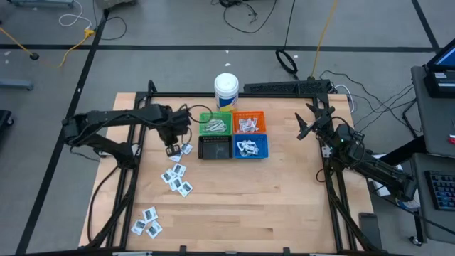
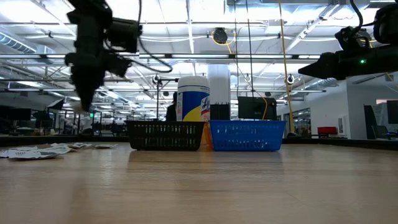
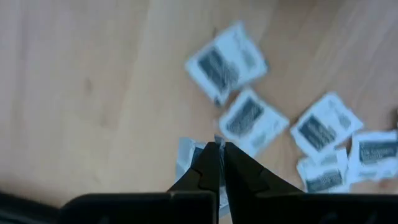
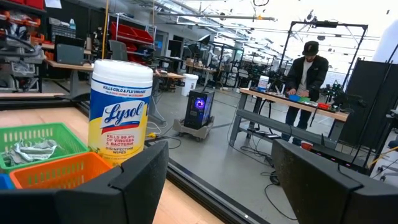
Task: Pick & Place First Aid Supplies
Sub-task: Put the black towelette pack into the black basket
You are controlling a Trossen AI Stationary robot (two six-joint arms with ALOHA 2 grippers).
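White squarish sachets with dark print lie flat on the wooden table in loose groups (image 1: 178,178), (image 1: 147,222), and several show in the left wrist view (image 3: 249,118). My left gripper (image 1: 173,148) (image 3: 219,148) hovers above the table left of the black bin (image 1: 215,147), shut on one white sachet (image 3: 185,158). In the low view it hangs well above the tabletop (image 2: 83,102). My right gripper (image 1: 306,128) (image 4: 217,180) waits open in the air, right of the bins, touching nothing. My left gripper pinches a white sachet between its two fingertips, at an edge of the sachet (image 3: 198,148), coming from above and pointing down. The sachet is lifted clear of the table and sits behind and below the fingers, which hide most of it.
Four square bins stand in a block: green (image 1: 215,123) and orange (image 1: 249,122) behind, black and blue (image 1: 252,147) in front, three holding packets. A white cylindrical tub with a blue label (image 1: 226,89) stands behind them. Bare wood lies toward the near and right sides.
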